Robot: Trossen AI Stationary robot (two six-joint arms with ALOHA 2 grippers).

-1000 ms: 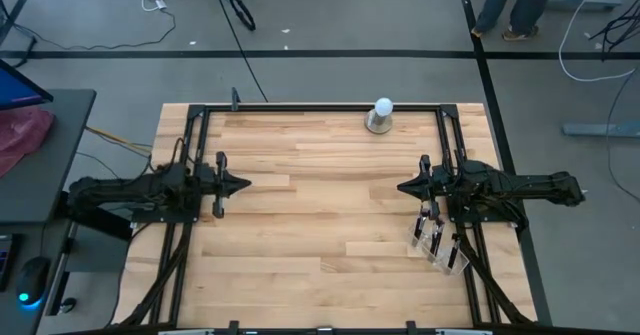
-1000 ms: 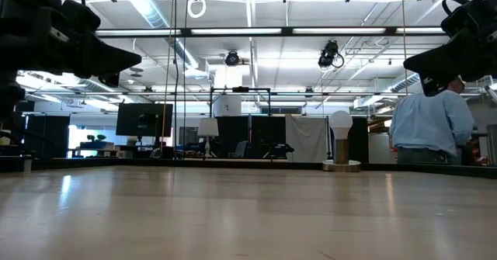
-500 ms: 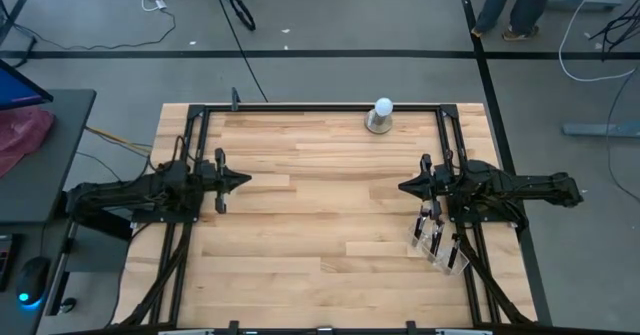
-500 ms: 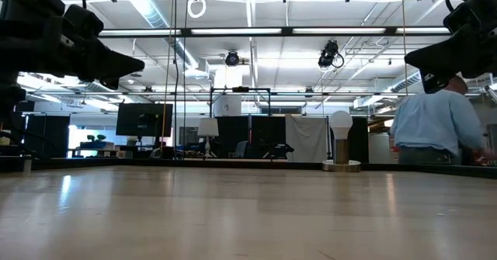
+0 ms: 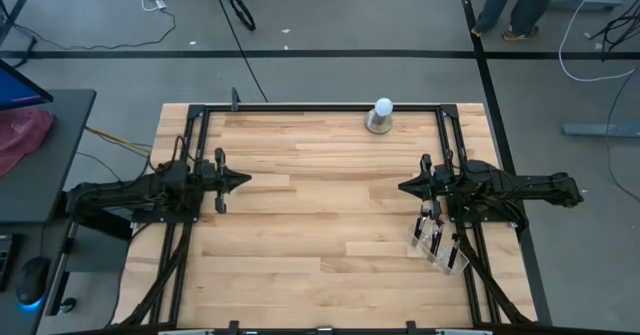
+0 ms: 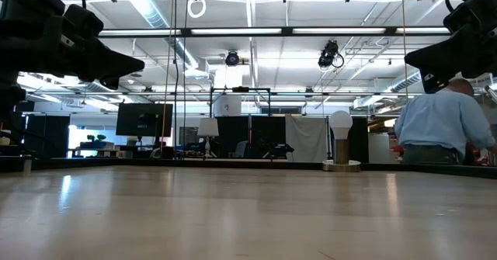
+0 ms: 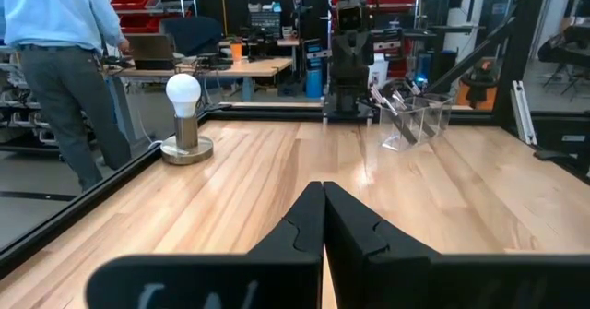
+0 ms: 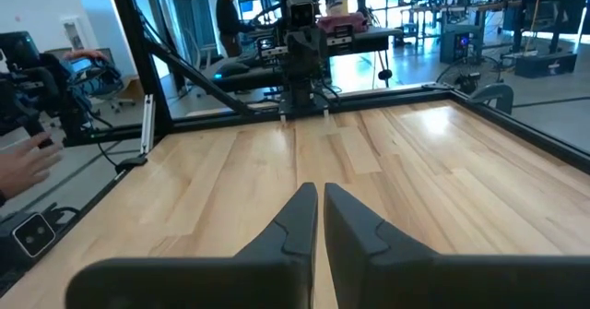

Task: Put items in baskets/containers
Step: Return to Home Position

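The clear plastic organiser (image 5: 440, 243) stands on the table near its right edge, partly under my right arm. In the left wrist view, the organiser (image 7: 417, 121) has several dark-handled brushes (image 7: 395, 95) sticking up out of it. No brush lies loose on the wood. My left gripper (image 5: 245, 183) hangs shut above the table's left half, pointing right. My right gripper (image 5: 402, 186) hangs shut above the right half, pointing left, just beyond the organiser's far side. Their own wrist views show the shut left gripper (image 7: 324, 198) and the shut right gripper (image 8: 320, 198).
A white light bulb on a round metal base (image 5: 380, 116) stands at the table's far edge, right of centre. A black frame (image 5: 300, 107) runs round the table. A person in a light blue shirt (image 6: 439, 128) stands beyond the far edge. Bare wood lies between the grippers.
Neither arm nor anything on the table has visibly moved. The person beyond the far edge has shifted a little to the right in the low view.
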